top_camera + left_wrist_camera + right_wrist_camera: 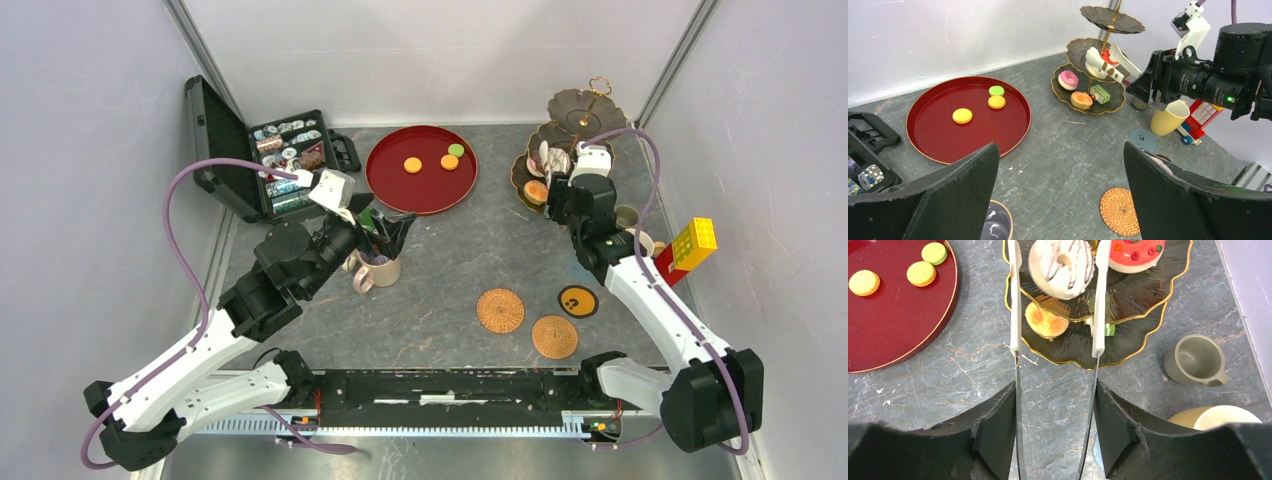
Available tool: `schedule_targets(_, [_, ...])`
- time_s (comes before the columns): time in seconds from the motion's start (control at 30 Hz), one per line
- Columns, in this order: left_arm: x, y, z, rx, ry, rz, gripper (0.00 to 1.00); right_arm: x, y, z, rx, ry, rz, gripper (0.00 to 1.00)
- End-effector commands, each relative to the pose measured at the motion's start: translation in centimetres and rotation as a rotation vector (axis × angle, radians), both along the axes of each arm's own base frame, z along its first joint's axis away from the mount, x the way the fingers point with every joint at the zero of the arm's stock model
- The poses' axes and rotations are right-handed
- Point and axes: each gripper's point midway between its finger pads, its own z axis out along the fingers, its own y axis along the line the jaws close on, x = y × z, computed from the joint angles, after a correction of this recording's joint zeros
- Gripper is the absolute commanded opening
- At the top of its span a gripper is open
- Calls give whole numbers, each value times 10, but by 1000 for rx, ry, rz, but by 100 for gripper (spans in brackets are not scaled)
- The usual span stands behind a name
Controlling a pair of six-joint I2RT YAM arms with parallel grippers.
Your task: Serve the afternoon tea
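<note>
The dark three-tier stand point(556, 104) stands at the back right. My right gripper point(1055, 415) is part open, holding white-tipped tongs point(1015, 315). The tongs are open around a white donut point(1060, 267) over the stand's middle tier point(1148, 295), beside a red cake point(1135, 252). An orange tart point(1046, 322), a green cake point(1101, 94) and a pink donut point(1068, 80) lie on the bottom tier. My left gripper point(1060, 190) is open and empty above a beige mug point(378, 270). A grey mug point(1195, 360) and a yellow mug point(1169, 118) stand right of the stand.
A round red tray point(400, 185) holds two orange biscuits and a green one. An open black case point(270, 160) is at the back left. Two woven coasters point(500, 310) point(554, 336) and a black coaster point(578, 300) lie near the front. A toy block vehicle point(690, 245) is at the right wall.
</note>
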Motion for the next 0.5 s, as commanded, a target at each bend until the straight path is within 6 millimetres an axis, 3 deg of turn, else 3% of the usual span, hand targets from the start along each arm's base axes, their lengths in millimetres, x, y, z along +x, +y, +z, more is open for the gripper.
schedule_targets(0.0, [-4,-2,14,-42,-29,-21,100,2,-2,41,13,-97,-1,60])
schedule_targets(0.27, [-7,-4,16,-56,-26,-40,100,-14,12,54,21,-116,121,57])
schedule_targets(0.47, [-9,-4,17,-63,-27,-45,100,-22,63,59,60,-118,435,57])
